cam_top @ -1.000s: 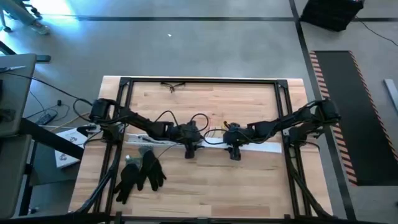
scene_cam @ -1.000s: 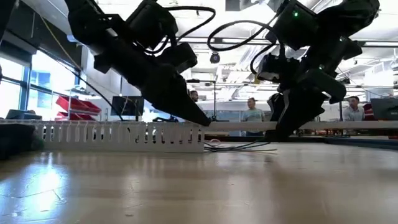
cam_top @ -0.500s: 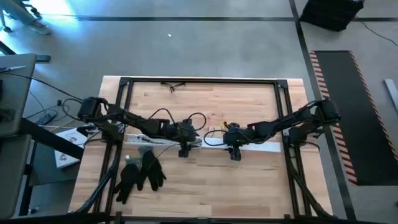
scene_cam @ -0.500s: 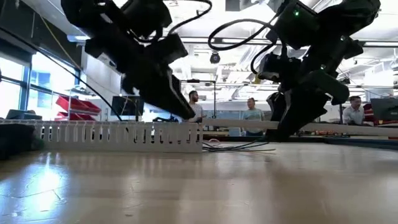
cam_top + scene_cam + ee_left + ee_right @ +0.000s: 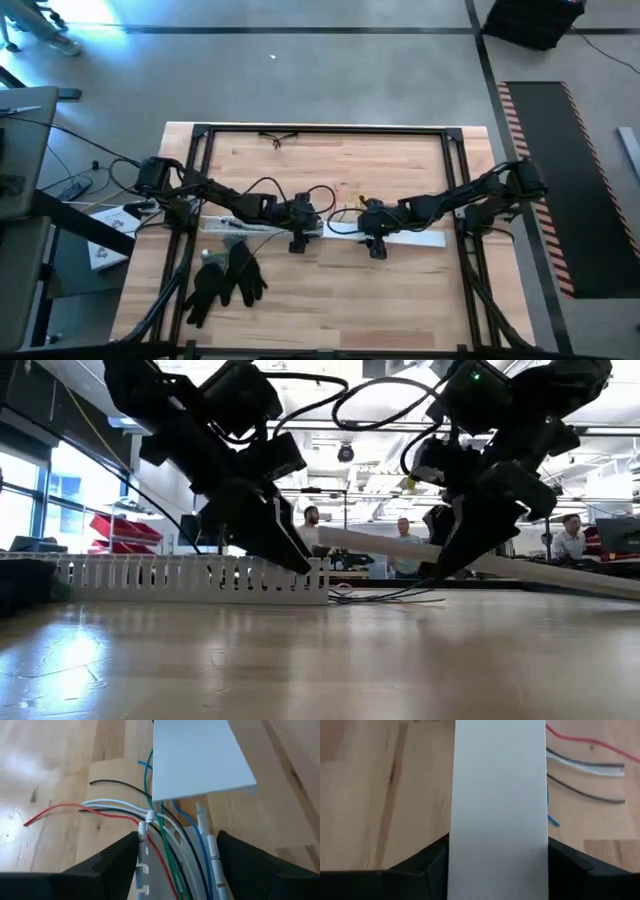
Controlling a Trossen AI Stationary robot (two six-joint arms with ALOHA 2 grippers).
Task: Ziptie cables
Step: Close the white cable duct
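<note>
A white slotted channel [image 5: 190, 578] lies along the table's middle. The cables [image 5: 167, 840], red, blue, green, black and white, run inside it and fan out of its end onto the wood [image 5: 385, 596]. A small white tie [image 5: 148, 816] sits on them. My left gripper [image 5: 177, 862] is open, straddling the channel's end. My right gripper [image 5: 497, 870] is shut on a flat white cover strip [image 5: 520, 565]. The strip slants over the cables, and its free end [image 5: 200, 755] is raised above the channel. My left gripper has one finger [image 5: 117, 857] beside each outer wall of the channel, coming down from above; I cannot tell whether the fingers touch it. My right gripper pinches the cover strip's two long edges [image 5: 455, 845] between its fingers, which lie across the strip. The strip is tilted, with the end toward the left arm lifted clear.
A pair of black gloves [image 5: 225, 280] lies near the table's front left. A small dark item [image 5: 280, 137] lies at the far edge. The black frame rails [image 5: 200, 180] run along the table's sides. People stand in the room beyond the table.
My left gripper rose and shifted slightly toward the table's left, then came back down over the channel's end. The cover strip in my right gripper has tipped from level. Its end toward the left arm is now raised and its other end is lower.
</note>
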